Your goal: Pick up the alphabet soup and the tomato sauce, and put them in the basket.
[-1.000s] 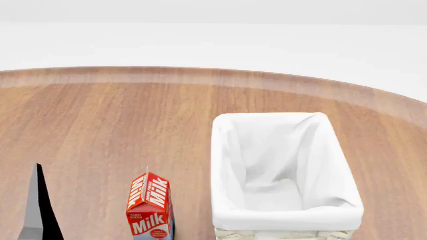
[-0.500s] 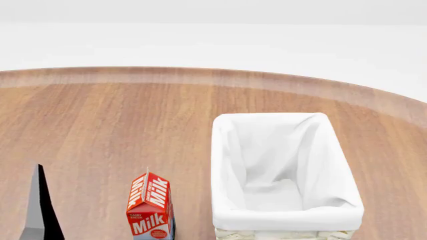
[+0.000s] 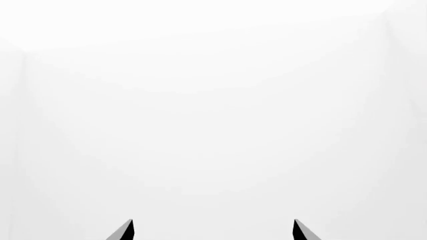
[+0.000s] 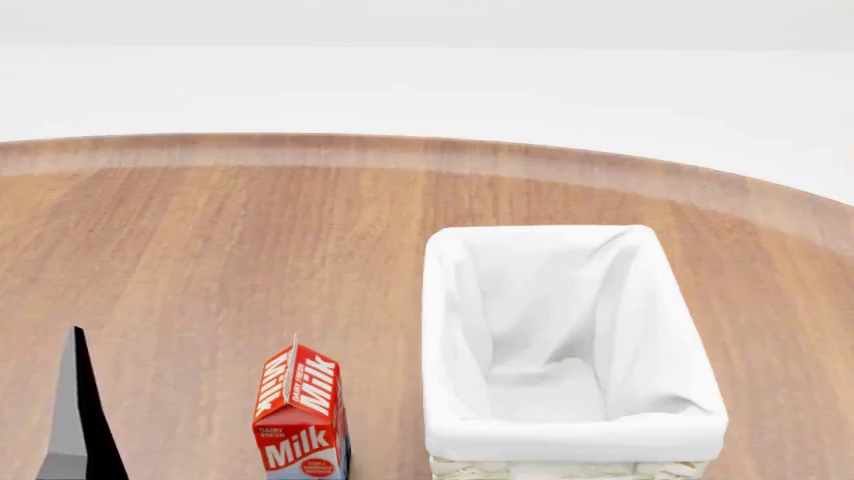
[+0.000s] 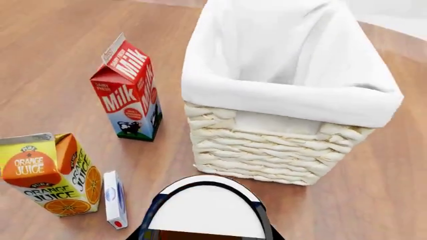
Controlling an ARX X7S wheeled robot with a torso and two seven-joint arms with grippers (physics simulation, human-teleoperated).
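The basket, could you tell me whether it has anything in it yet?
Empty. The basket shows only bare white cloth lining down to its floor in the head view; no can inside.

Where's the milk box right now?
The red-and-white milk carton stands upright on the wooden table, just left of the white-lined wicker basket in the head view.

A milk carton [image 5: 128, 93] stands upright near an orange juice carton [image 5: 51, 173] and a small white box [image 5: 115, 199].

Left gripper [image 3: 213, 231] fingers [image 3: 124, 232] spread apart, pointing at blank white; one fingertip in head view.
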